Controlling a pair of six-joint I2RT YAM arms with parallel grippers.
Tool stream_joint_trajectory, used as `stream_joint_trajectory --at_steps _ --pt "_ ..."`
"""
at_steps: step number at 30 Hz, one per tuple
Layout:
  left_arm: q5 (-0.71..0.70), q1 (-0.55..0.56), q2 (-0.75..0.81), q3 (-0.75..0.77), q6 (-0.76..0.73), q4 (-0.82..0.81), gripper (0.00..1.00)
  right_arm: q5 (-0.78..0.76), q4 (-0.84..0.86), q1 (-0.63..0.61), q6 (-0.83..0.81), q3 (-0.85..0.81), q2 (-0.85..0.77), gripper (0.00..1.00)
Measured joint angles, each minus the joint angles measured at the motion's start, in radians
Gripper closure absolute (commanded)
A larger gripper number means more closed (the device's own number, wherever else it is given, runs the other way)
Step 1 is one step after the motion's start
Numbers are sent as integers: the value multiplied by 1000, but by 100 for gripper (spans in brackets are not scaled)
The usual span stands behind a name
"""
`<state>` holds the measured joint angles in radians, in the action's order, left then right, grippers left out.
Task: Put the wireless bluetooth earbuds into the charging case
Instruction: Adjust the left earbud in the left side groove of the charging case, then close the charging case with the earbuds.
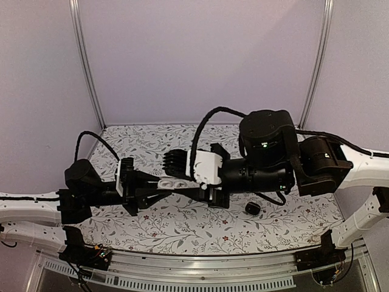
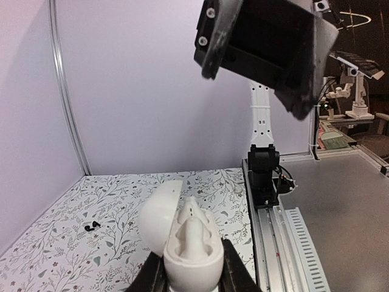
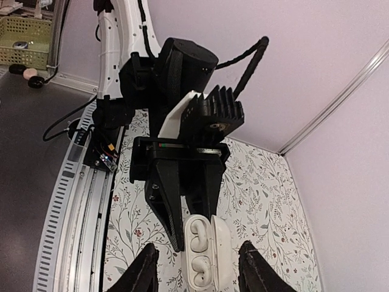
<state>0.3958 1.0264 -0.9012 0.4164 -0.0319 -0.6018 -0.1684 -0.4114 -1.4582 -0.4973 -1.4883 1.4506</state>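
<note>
The open charging case (image 2: 194, 240) was clamped in the left gripper (image 2: 191, 271), the right gripper (image 3: 197, 267) spread empty near it; the earbuds (image 2: 92, 226), seen towards the worktop's (image 1: 182, 225) far edge, were judged next to be pinched up precisely.

A white, glossy, pebble-shaped plastic charging case (image 2: 188, 243) is seen at lower centre of the left wrist view, flanked by the black left hand (image 2: 191, 274). The surface (image 1: 182, 225) is patterned off-white with grey-green sprigs and small red flowers. Two tiny black earbuds (image 2: 92, 227) are seen at lower left. A small black rounded case (image 1: 252, 208) is shown at lower right of the top view. The right hand (image 3: 199, 267) is coloured black, the walls (image 1: 200, 55) pale lilac.
</note>
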Motion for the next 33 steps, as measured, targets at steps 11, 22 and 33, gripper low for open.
stream_joint_trajectory --at_steps 11,22,33 --pt "72 -2 31 -53 -2 -82 100 258 81 145 147 105 -163 33" --pt "107 -2 16 -52 0 -116 100 374 82 150 175 148 -106 24" --pt "140 -2 16 -52 0 -134 100 433 83 150 139 148 -56 27"
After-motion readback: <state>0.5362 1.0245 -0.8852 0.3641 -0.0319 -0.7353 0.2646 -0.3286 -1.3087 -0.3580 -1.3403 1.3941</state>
